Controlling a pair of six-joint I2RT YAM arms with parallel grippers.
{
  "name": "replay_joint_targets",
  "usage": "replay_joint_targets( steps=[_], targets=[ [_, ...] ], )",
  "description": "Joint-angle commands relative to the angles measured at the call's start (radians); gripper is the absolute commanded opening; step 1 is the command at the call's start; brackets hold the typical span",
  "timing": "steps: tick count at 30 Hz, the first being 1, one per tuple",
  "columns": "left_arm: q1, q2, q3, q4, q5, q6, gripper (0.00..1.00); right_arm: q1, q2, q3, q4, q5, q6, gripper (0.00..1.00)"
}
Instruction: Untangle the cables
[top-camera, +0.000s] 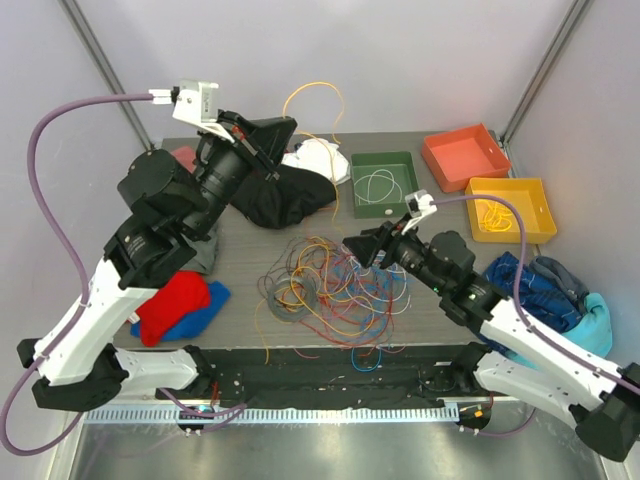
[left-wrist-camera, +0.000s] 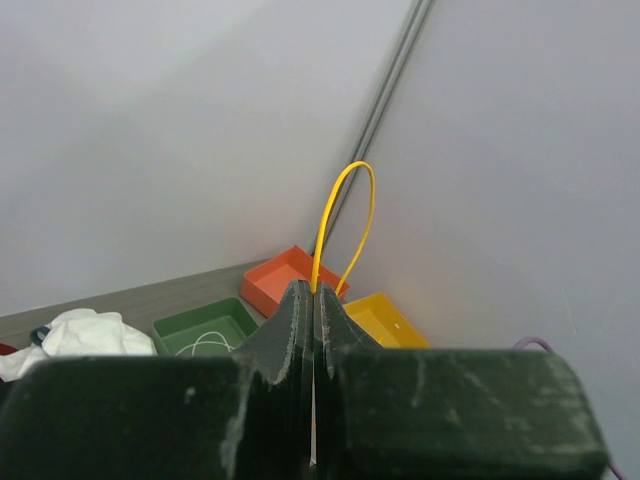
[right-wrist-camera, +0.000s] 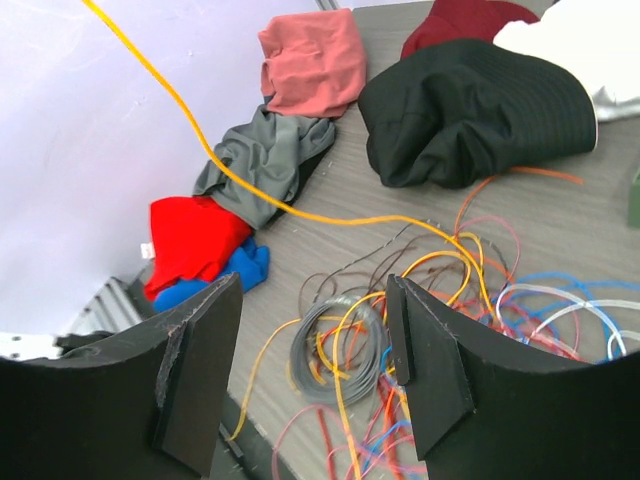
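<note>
**Item 1: my L claw** (top-camera: 284, 125). Jaws pressed together on yellow cable (top-camera: 318, 90). A short loop stands above the tips, and the rest drops over the black cloth (top-camera: 285, 195) toward the pile. Prob. held high so the strand lifts clear of the others. Pose: arm raised, reaching up & back. Wrist points at far corner, fingers about level.

**Item 2: my R claw** (top-camera: 366, 248). Jaws apart, nothing between. Held well above the table at right edge of tangle (top-camera: 330, 285), about level & pointing leftward, fingers framing a grey coil (right-wrist-camera: 335, 345). Looks placed to pin or pick a strand while L pulls.

**Item 3: cables.** Bulk lies mid-table (top-camera: 440, 300), loops crossing, not yet sorted. Green tray (top-camera: 356, 172) holds a white one. Yellow tray (top-camera: 541, 200) holds a yellow one.
</note>
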Motion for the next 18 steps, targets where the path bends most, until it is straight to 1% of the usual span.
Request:
replay_joint_targets(
  steps=[1, 7, 8, 12, 15, 16, 17, 18],
  targets=[
    [0.006, 0.008, 0.044, -0.001, 0.019, -0.003, 0.00, 0.015, 0.112, 0.043, 0.191, 0.023, -0.103, 0.67],
    [0.004, 0.007, 0.044, -0.004, 0.013, 0.000, 0.00, 0.016, 0.254, 0.072, 0.294, 0.025, -0.125, 0.68],
    [0.006, 0.008, 0.040, -0.004, 0.013, 0.000, 0.00, 0.016, 0.273, 0.077, 0.314, 0.060, -0.125, 0.68],
    [0.004, 0.002, 0.033, -0.004, 0.015, -0.001, 0.00, 0.016, 0.342, 0.091, 0.383, 0.084, -0.116, 0.67],
    [0.004, -0.005, 0.024, -0.012, 0.015, -0.004, 0.00, 0.016, 0.402, 0.109, 0.430, 0.107, -0.102, 0.65],
    [0.006, -0.009, 0.018, -0.013, 0.013, -0.006, 0.00, 0.018, 0.414, 0.114, 0.444, 0.113, -0.102, 0.61],
    [0.006, -0.012, 0.014, -0.015, 0.013, -0.006, 0.00, 0.016, 0.434, 0.117, 0.459, 0.141, -0.100, 0.44],
    [0.006, -0.024, 0.008, -0.016, 0.004, -0.008, 0.00, 0.016, 0.437, 0.126, 0.461, 0.161, -0.097, 0.32]
  ],
)
